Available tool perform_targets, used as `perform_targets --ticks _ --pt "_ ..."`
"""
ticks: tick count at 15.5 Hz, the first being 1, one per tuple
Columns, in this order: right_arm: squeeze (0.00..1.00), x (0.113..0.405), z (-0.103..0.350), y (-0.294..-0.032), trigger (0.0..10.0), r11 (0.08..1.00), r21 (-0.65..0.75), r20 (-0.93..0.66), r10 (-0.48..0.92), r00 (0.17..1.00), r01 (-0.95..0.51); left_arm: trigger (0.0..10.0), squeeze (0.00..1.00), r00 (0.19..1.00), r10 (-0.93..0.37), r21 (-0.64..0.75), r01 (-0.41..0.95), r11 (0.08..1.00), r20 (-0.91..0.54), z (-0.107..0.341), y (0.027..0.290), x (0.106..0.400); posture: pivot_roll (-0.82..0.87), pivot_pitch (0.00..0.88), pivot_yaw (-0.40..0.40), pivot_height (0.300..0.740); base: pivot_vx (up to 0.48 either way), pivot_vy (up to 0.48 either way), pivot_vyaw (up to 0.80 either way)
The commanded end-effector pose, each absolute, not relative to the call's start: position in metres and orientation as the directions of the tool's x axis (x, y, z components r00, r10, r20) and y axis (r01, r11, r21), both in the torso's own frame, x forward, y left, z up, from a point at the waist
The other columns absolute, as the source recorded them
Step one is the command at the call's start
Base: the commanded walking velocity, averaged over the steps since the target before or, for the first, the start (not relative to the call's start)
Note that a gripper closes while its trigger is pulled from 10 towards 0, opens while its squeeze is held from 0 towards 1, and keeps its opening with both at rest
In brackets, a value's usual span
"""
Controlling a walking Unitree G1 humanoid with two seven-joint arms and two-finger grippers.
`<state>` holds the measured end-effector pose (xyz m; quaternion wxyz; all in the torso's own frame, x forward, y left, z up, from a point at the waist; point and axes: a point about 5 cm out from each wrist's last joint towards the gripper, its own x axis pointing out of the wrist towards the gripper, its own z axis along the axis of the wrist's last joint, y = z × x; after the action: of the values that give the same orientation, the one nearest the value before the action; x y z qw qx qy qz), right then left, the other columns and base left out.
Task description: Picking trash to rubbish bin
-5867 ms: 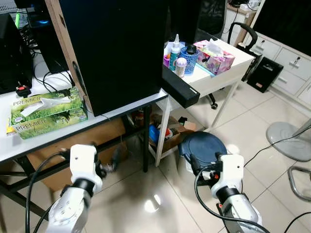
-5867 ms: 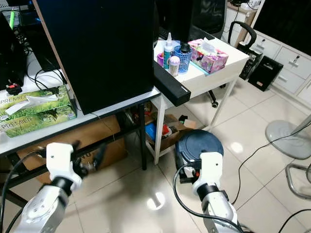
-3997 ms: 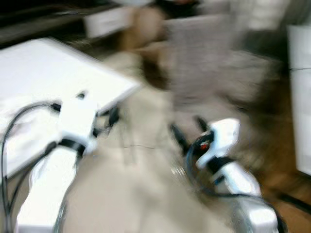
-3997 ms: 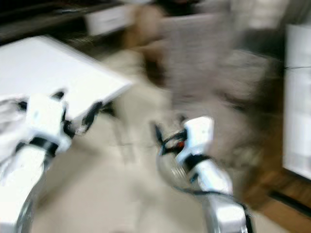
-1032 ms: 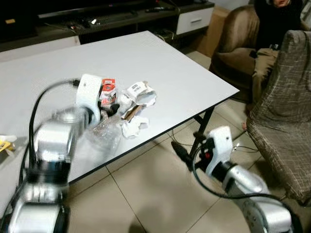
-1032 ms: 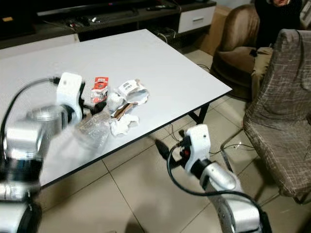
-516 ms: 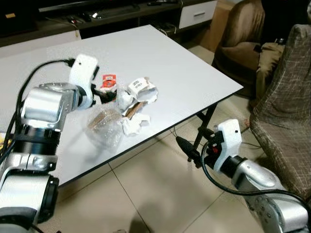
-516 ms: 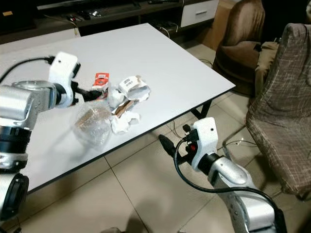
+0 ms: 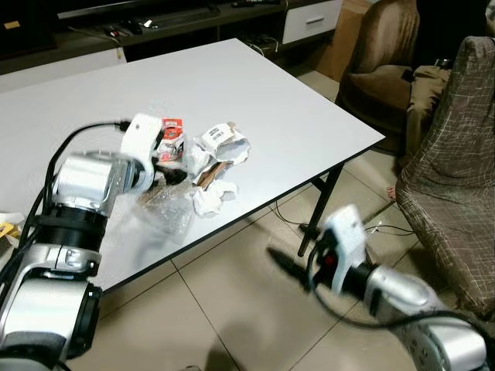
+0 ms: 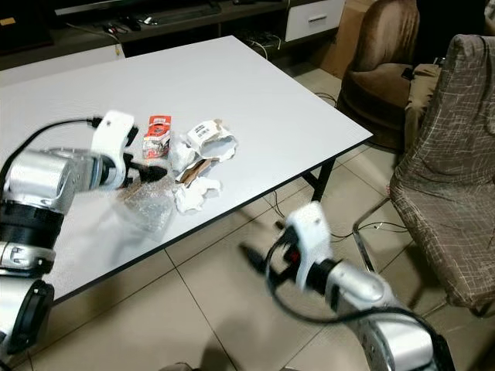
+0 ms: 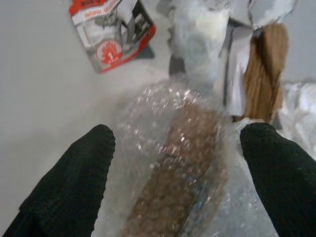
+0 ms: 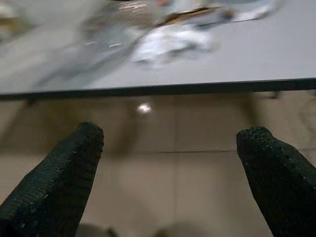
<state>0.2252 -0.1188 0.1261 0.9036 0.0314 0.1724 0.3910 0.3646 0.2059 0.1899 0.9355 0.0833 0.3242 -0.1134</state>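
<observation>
Right gripper (image 12: 170, 163), jaws spread, has moved over the floor near the worktop (image 9: 294, 116) edge. Left gripper (image 11: 177, 163), jaws spread, has moved nearer, straddling the bubble-wrap bundle (image 11: 182, 143). Crumpled paper trash (image 9: 220, 147) lies just beyond.

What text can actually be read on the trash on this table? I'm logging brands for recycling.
Red and white packet: print on its red band, too blurred to read.
White label on the crumpled wrapper: dark marks like a barcode, too small to read.
Bubble wrap between the left end effector's open fingers: no print that I can see.
Apart from a 1 on the red and white packet, nothing here reads as a clear word or number.
</observation>
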Motion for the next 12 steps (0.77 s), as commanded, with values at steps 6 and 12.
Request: perform_targets --ticks 6,12 --pt "0.00 0.215 0.129 -0.114 10.0 0.588 0.231 -0.273 0.804 0.529 -0.775 10.0 0.00 0.699 -0.186 0.024 0.280 0.960 -0.690 0.167 0.207 0.352 -0.08 0.049 -0.032 0.740 0.000 0.000 0.00" --pt "0.00 0.214 0.128 -0.113 10.0 0.568 0.242 -0.288 0.816 0.501 -0.787 10.0 0.00 0.682 -0.125 0.070 0.251 0.965 -0.720 0.149 0.216 0.346 -0.08 0.058 -0.055 0.740 0.000 0.000 0.00"
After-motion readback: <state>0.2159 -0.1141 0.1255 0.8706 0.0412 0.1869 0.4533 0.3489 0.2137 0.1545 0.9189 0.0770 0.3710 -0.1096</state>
